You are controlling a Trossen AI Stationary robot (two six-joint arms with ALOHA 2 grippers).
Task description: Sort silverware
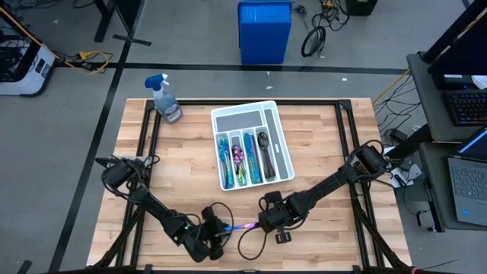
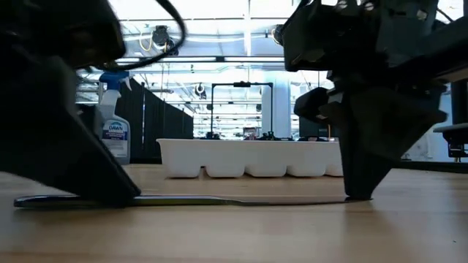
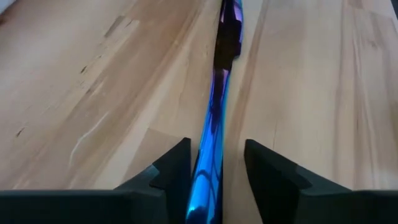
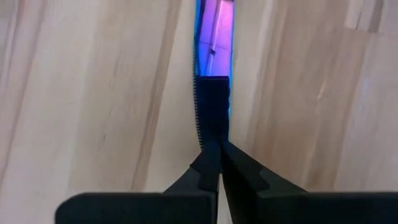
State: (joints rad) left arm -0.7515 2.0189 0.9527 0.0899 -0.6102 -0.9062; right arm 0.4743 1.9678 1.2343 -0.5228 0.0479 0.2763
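A blue-purple knife (image 1: 242,227) lies flat on the wooden surface (image 1: 327,144), near its front edge, between the two arms. The left tool (image 1: 221,228) sits at one end of the knife, its fingers (image 3: 171,171) parted a little with the handle running between them; in the left wrist view a narrow gap shows on each side of the handle, so I cannot tell whether they grip it. The right tool (image 1: 262,223) is at the other end, fingers pressed together with the serrated blade (image 4: 211,99) pinched between their tips. In the low view the knife (image 2: 219,199) lies level on the surface with both tools down at its ends.

Farther back, near the middle of the surface, a white tray (image 1: 283,156) holds the other cutlery (image 1: 242,158) in its long compartments. A spray bottle (image 1: 166,99) stands near the far left corner.
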